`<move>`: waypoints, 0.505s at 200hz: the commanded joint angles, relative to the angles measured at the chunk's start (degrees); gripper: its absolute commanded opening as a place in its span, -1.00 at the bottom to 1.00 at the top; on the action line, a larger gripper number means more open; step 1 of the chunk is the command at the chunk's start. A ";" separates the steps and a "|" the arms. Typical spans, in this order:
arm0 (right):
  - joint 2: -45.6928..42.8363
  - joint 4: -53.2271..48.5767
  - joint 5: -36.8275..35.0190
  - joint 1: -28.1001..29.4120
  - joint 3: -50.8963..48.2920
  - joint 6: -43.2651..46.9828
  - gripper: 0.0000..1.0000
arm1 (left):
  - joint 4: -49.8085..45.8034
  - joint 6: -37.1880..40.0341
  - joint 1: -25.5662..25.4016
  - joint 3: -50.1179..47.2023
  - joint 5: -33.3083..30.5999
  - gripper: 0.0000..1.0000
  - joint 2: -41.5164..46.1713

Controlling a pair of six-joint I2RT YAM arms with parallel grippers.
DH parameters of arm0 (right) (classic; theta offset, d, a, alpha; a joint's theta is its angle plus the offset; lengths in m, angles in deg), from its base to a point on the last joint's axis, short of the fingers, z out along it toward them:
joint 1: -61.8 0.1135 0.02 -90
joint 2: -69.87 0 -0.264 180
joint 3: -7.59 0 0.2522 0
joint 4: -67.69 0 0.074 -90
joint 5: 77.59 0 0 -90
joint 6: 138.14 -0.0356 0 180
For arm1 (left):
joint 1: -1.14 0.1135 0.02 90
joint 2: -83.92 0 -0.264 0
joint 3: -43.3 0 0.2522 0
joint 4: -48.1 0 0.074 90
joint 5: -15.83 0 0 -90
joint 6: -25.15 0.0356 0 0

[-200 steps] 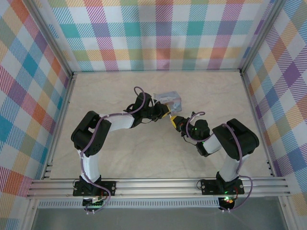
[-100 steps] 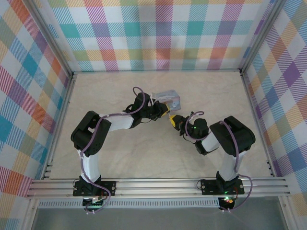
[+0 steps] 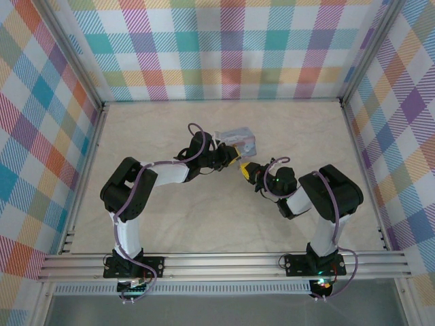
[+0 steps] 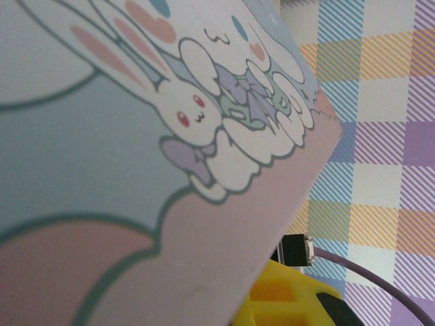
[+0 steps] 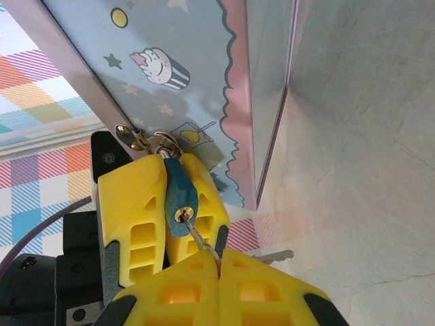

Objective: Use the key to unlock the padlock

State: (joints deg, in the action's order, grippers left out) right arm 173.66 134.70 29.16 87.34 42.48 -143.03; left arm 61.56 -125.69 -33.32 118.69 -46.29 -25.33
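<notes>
The padlock (image 5: 178,197) is a tiny dark bluish-grey lock, hanging by its shackle from the clasp (image 5: 146,139) of the pale-blue tin (image 5: 197,81). My left gripper (image 5: 168,163) is shut on the padlock's body, one yellow finger (image 5: 132,204) on each side. The key (image 5: 198,236) sits in the brass keyhole, and my right gripper (image 5: 219,257) is shut on its head. In the top view the left gripper (image 3: 233,161) and right gripper (image 3: 246,170) meet tip to tip beside the tin (image 3: 236,140). The tin's cartoon face (image 4: 136,170) blocks most of the left wrist view.
A second silver key (image 5: 272,257) dangles from the ring beside my right fingers. The tin stands tilted on the pale table (image 3: 306,129), lifted at the lock end. Checked walls (image 3: 224,47) enclose the table on three sides. A purple cable (image 4: 367,272) runs behind a yellow finger (image 4: 285,299).
The right arm's elbow and wrist have shifted slightly toward the left gripper. The left arm, the tin and both grips look unchanged.
</notes>
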 commanded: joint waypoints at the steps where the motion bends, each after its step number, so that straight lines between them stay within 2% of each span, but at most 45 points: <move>1: 0.63 -0.18 0.43 -0.58 1.88 1.33 -1.00 | 3.50 -0.20 -1.83 -0.28 7.59 -0.81 3.78; 101: -2.79 -5.54 2.64 -1.55 2.60 13.69 -1.00 | 2.58 0.17 -1.77 -0.10 7.49 -0.82 3.86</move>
State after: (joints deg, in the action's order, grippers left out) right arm 172.41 131.79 31.98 86.14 42.98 -134.13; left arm 61.54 -125.67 -33.32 118.69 -45.70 -25.29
